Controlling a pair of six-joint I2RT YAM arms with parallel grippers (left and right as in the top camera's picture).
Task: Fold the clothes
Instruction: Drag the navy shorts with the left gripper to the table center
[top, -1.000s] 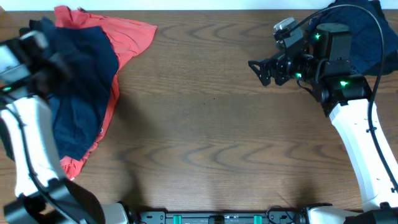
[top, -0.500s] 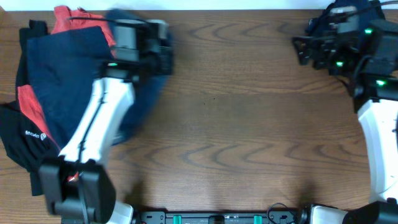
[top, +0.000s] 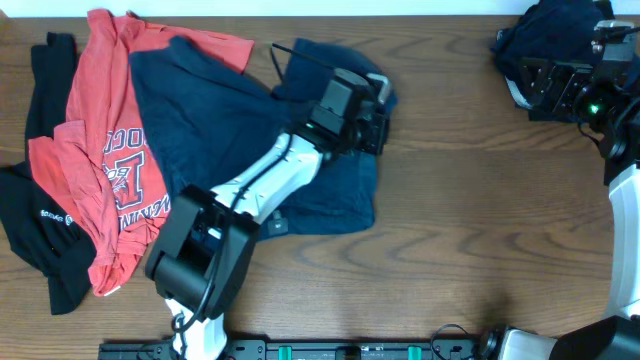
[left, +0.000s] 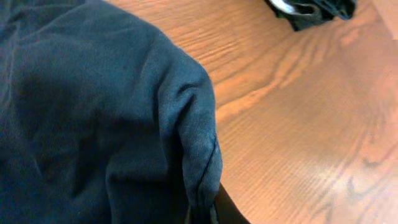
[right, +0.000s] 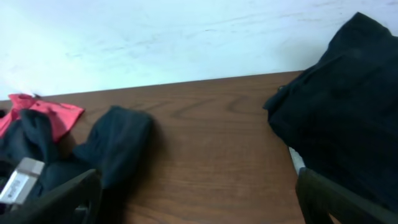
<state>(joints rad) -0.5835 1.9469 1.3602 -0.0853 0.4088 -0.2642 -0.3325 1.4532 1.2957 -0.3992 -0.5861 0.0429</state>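
While my left gripper (top: 375, 115) clamps, apparently on a hem of the navy shorts (top: 200, 130) spread on the table (top: 470, 250), my right gripper (top: 528, 88) stands wide and empty. No fold made yet; red shirt (top: 100, 160) and black garment (top: 40, 230) remain unfolded.

- left gripper (top: 378, 120) has swung from the far left to mid-table, dragging the navy shorts (top: 220, 140), now spread behind it.
- red t-shirt (top: 105, 170) behind it now uncovered.
- right gripper (right: 198, 186) has drawn back rightward.
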